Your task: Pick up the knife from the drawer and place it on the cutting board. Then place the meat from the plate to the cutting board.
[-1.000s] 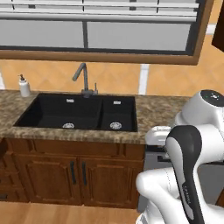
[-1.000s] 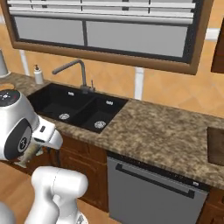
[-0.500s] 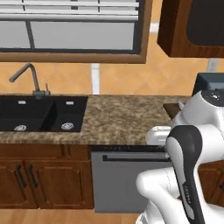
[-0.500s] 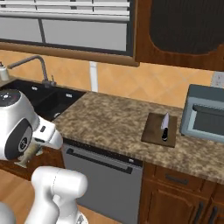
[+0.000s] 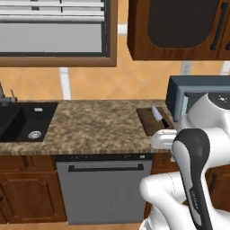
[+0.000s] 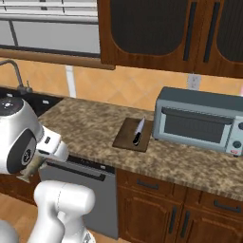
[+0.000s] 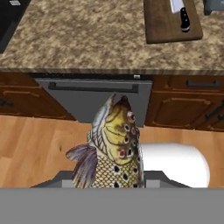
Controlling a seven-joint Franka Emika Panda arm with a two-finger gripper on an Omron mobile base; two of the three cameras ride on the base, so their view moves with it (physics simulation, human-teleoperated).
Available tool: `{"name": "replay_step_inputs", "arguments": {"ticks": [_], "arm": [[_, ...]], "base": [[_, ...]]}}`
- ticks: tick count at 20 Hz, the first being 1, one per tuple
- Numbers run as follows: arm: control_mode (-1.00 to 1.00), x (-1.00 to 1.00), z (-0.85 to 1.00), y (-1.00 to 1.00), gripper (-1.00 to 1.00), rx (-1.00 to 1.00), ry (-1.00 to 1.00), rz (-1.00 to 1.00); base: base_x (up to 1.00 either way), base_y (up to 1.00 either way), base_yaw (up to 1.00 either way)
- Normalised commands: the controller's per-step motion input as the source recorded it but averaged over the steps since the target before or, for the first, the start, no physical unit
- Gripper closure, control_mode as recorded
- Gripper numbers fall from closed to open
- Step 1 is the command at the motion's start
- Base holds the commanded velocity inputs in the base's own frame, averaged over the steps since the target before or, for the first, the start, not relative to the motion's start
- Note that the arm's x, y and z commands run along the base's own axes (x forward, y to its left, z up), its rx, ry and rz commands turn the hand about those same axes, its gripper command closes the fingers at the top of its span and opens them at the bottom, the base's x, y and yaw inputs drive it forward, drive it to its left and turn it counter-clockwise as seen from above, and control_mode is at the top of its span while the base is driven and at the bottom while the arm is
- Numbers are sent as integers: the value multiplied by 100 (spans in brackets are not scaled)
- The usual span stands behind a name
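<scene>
Closest to me, my gripper (image 7: 114,186) is clamped on the meat (image 7: 114,151), a fish with a spotted yellow-brown body, a pale belly and a greyish fin, its head pointing up away from my hand in the hand view. My fingertips show on either side of its body. From the right base view I can make out a bit of the fish (image 6: 29,169) hanging under my wrist, in front of the cabinets and above the wooden floor (image 7: 39,144).

Beyond the fish stands the grey dishwasher front (image 7: 94,98) with its dark bar handle, flanked by reddish-brown cabinet doors (image 7: 183,103). Above them runs the speckled granite counter (image 5: 96,126).

On that counter lies the cutting board (image 6: 133,135), dark brown and flat, just beside the grey toaster oven (image 6: 199,119). The knife (image 6: 138,131) rests on the board, black handle toward the counter's front edge and pale blade pointing to the wall. In the hand view the board (image 7: 166,24) and the knife (image 7: 181,15) sit up and to the right of the fish.

Farther left the black sink (image 5: 24,121) is set into the counter. Behind everything are the tan tiled wall, the window and the dark upper cabinets (image 6: 161,33).
</scene>
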Motion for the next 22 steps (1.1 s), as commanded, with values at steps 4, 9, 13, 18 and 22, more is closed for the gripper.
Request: {"name": "replay_step_inputs", "arguments": {"ticks": [4, 9, 13, 18, 22], "arm": [[100, 0, 0, 0, 100, 0, 0, 0], [100, 0, 0, 0, 100, 0, 0, 0], [100, 0, 0, 0, 100, 0, 0, 0], [100, 0, 0, 0, 100, 0, 0, 0], [-100, 22, 0, -40, 100, 0, 4, -15]], "base": [[46, -42, -11], [42, -26, -15], [35, -31, -15], [25, -30, -16], [0, 0, 0]]}}
